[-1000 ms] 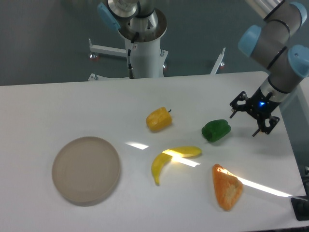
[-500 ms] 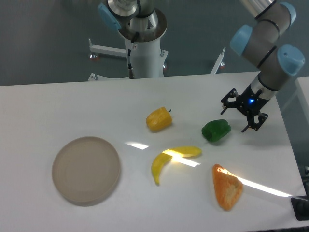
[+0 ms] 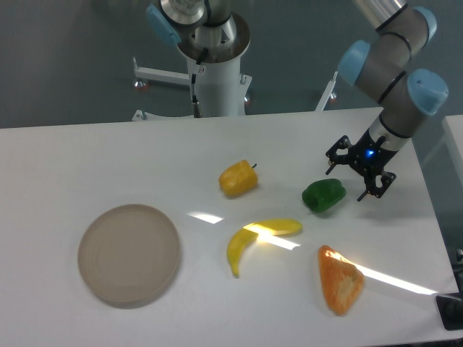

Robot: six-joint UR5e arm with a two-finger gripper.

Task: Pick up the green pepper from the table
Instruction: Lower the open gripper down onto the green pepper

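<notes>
The green pepper [image 3: 323, 195] is small, glossy and dark green. It lies on the white table [image 3: 87, 166] right of centre. My gripper [image 3: 346, 183] hangs just to the pepper's right and slightly above it, with its black fingers spread open and nothing between them. A blue light glows on the gripper body. The gripper does not touch the pepper.
A yellow-orange pepper [image 3: 238, 178] lies left of the green one. A yellow banana [image 3: 255, 238] lies in front of it. An orange wedge-shaped piece [image 3: 339, 280] lies at the front right. A round beige plate [image 3: 129, 253] sits at the front left. The table's right edge is close to the gripper.
My gripper has moved left across the table towards the green pepper, from near the right edge to just beside it. Nothing on the table has moved.
</notes>
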